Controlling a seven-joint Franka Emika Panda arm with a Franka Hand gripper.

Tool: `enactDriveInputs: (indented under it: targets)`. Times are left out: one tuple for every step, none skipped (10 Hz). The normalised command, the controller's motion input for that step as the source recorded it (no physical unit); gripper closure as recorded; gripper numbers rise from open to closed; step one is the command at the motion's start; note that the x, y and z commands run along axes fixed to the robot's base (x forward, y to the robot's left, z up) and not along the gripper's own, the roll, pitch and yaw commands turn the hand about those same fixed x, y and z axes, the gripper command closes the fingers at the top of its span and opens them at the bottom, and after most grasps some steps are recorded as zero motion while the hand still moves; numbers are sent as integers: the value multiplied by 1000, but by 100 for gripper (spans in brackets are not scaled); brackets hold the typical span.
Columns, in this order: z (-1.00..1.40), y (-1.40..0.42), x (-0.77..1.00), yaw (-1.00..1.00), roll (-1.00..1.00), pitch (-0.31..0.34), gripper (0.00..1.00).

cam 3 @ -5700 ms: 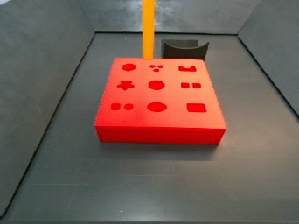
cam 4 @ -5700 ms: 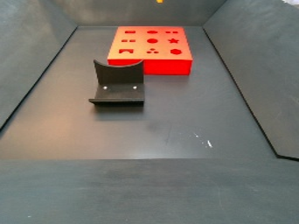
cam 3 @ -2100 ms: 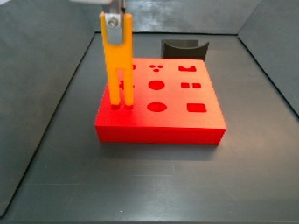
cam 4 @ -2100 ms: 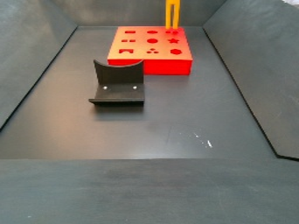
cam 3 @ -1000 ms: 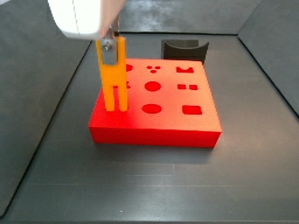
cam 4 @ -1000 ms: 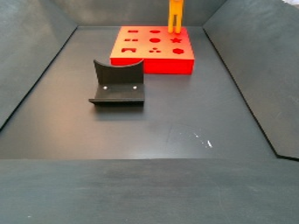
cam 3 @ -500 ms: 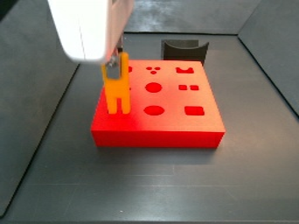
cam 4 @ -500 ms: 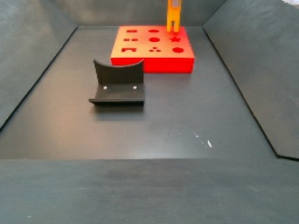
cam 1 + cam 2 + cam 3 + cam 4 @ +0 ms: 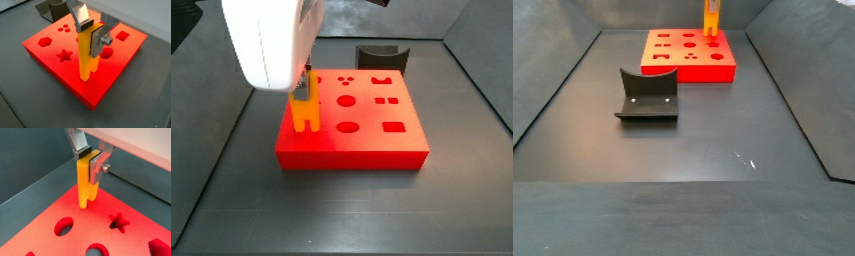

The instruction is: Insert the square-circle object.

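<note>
I have the hand (image 9: 93,31) above the red block (image 9: 50,52), reaching straight down over one corner of it. In a side view the arm's white housing (image 9: 269,40) fills the upper part of the picture, directly over the block (image 9: 372,120). The two flat silver fingers (image 9: 81,141) are closed narrowly on the upper end of the square-circle object (image 9: 87,52), one plate on each broad face, so the hand is holding the bar and nothing else.

The orange bar hangs upright, forked end down. In both wrist views (image 9: 85,182) its lower end meets the block's top face near an edge, beside the star-shaped hole (image 9: 64,55). In a side view the two short prongs (image 9: 302,118) stand on the block's surface close to its front corner; I cannot tell whether the tips have entered any hole or only rest on top. In a side view from the far end of the counter (image 9: 687,170) only a short strip of the bar (image 9: 711,18) shows at the top edge, rising from the block's far corner (image 9: 687,56).

The dark fixture (image 9: 647,98) stands on the counter close to the block, nearer that camera.

I can read no brand, label or writing on anything; the block's shaped cutouts are its only markings.
</note>
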Motion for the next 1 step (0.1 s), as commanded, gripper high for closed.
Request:
enactDriveInputs:
  targets:
    - [0, 0, 0, 0, 0, 0, 100]
